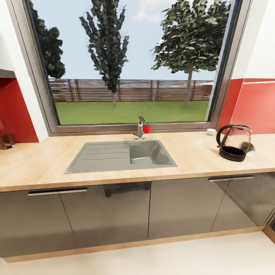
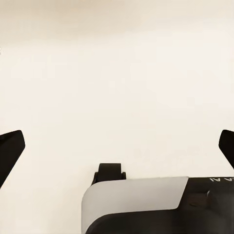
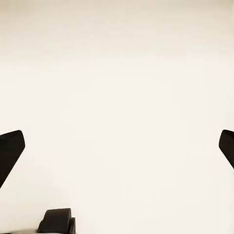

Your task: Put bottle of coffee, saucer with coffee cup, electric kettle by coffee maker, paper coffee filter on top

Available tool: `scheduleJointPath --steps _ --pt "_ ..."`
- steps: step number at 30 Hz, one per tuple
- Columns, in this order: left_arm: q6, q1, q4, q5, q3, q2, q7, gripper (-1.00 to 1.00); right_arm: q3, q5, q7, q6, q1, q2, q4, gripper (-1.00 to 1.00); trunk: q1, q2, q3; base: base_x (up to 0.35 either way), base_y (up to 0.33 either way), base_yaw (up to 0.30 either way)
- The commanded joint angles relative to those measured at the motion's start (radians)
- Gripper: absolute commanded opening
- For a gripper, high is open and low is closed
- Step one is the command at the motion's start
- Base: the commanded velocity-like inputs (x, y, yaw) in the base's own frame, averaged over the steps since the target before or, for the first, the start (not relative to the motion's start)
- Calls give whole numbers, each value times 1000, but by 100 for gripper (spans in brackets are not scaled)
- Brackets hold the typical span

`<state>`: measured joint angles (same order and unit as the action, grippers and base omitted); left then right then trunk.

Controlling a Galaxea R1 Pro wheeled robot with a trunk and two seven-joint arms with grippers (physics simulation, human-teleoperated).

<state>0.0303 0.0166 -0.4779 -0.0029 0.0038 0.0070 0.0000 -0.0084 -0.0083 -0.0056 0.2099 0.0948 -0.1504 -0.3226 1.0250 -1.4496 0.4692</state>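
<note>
Kettle upright on counter, right of sink, near right edge. Left tool spread wide over pale floor. Right tool likewise, gripping nothing.

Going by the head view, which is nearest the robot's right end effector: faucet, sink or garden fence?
The right end effector hangs over floor, so judging by depth:
1. sink, centre, nearest.
2. faucet, behind the sink.
3. garden fence, outdoors, farthest.

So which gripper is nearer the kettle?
Right, probably: the kettle stands on the counter toward the robot's right. The left gripper and the right gripper both face pale floor, open, touching nothing.
</note>
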Motion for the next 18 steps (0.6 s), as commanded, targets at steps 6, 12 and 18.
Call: scheduleJointPath --steps 6,12,18 --pt "22 0 2 -1 1 -1 0 100 -1 -1 -2 3 0 -1 0 100 0 0 1 0 0 0" --pt "52 0 7 -3 -1 -1 0 100 -1 -1 -2 3 0 -1 0 100 0 0 1 0 0 -31" --pt "57 0 10 -3 -2 -1 0 100 -1 -1 -2 3 0 -1 0 100 0 0 1 0 0 -202"
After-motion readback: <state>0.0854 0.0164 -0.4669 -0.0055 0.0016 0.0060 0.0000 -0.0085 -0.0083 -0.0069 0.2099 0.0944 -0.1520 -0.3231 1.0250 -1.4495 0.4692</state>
